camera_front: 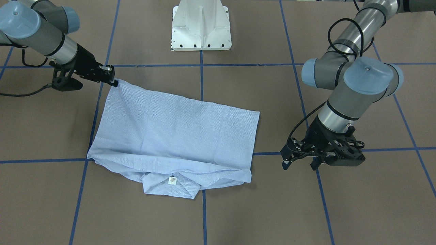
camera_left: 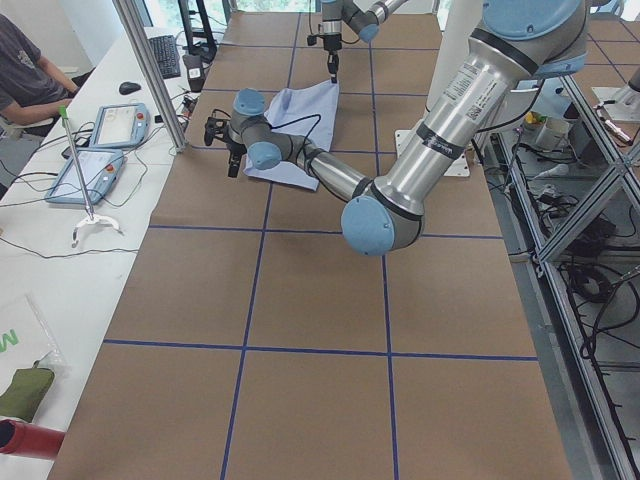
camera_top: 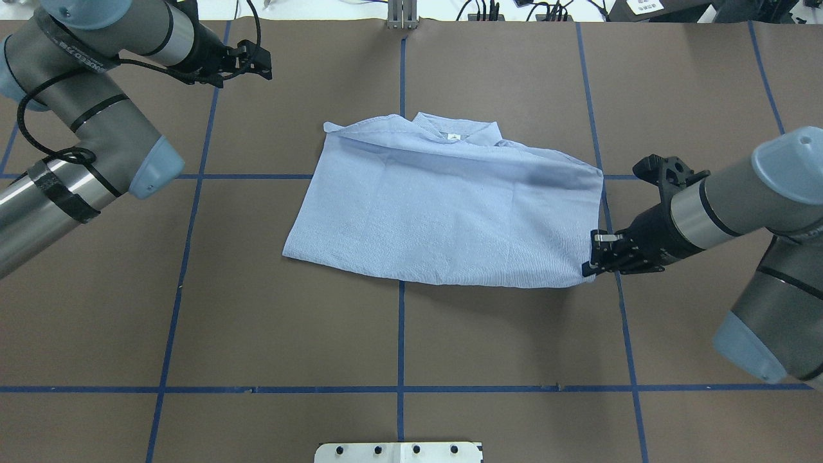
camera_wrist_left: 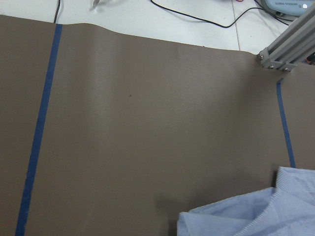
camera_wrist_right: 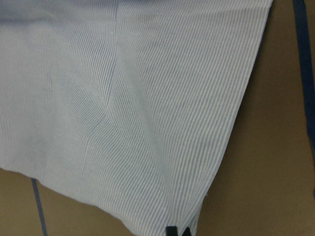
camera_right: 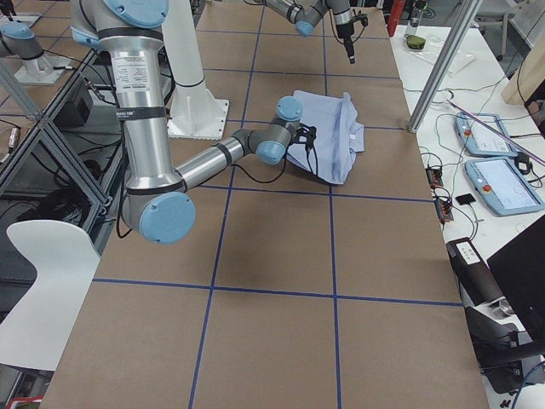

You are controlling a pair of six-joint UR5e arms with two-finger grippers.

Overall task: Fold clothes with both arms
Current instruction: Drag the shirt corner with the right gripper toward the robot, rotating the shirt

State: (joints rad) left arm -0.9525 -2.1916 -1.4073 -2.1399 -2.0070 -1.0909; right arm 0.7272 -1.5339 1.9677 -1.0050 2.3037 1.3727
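Observation:
The light blue striped shirt (camera_front: pixel 177 132) lies folded into a rough rectangle in the middle of the table (camera_top: pixel 443 212), back up. Its collar and white label (camera_top: pixel 455 136) are at the far edge. My right gripper (camera_top: pixel 588 267) is shut on the shirt's near right corner, low over the table; in the right wrist view its fingertips (camera_wrist_right: pixel 177 231) pinch the fabric edge. In the front view this gripper (camera_front: pixel 114 81) is at the upper left. My left gripper (camera_front: pixel 300 164) is open and empty, held off the shirt's left side near the collar end (camera_top: pixel 263 64). Buttons and pocket are hidden.
The white pedestal base (camera_front: pixel 201 27) stands at the robot's side of the brown table, which is crossed by blue tape lines (camera_top: pixel 401 334). An aluminium post (camera_left: pixel 150 70), teach pendants (camera_left: pixel 100 150) and a seated operator (camera_left: pixel 25 70) are beyond the far edge.

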